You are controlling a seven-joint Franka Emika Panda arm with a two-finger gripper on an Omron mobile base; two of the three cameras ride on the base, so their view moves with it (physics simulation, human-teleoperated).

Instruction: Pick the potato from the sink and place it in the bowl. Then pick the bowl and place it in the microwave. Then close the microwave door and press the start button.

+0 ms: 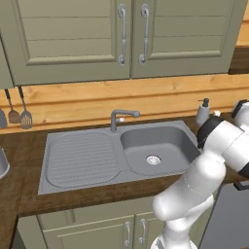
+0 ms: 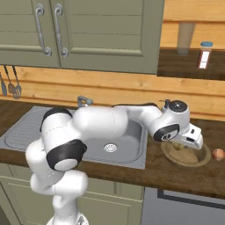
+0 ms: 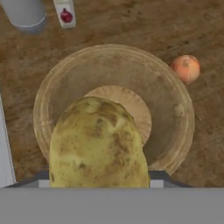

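Claw [image 3: 98, 186] grasping oval yellow-brown potato [image 3: 97, 144] above wide round wooden bowl [image 3: 175, 109] (off-centre): could clip rim, roll onto bench.

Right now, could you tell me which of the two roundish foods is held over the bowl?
The potato, in the claw above the bowl; the onion lies on the counter.

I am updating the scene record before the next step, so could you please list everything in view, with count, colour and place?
potato: one, yellowish-brown, held in the gripper above the bowl
bowl: one, tan wood, on the counter right of the sink
sink: one, grey, set in the counter
faucet: one, grey, behind the basin
onion: one, orange, beside the bowl
soap dispenser: one, grey, behind the sink
utensils: three, dark, hanging on the wall
cabinets: pale green, above the sink
gripper: one, shut on the potato
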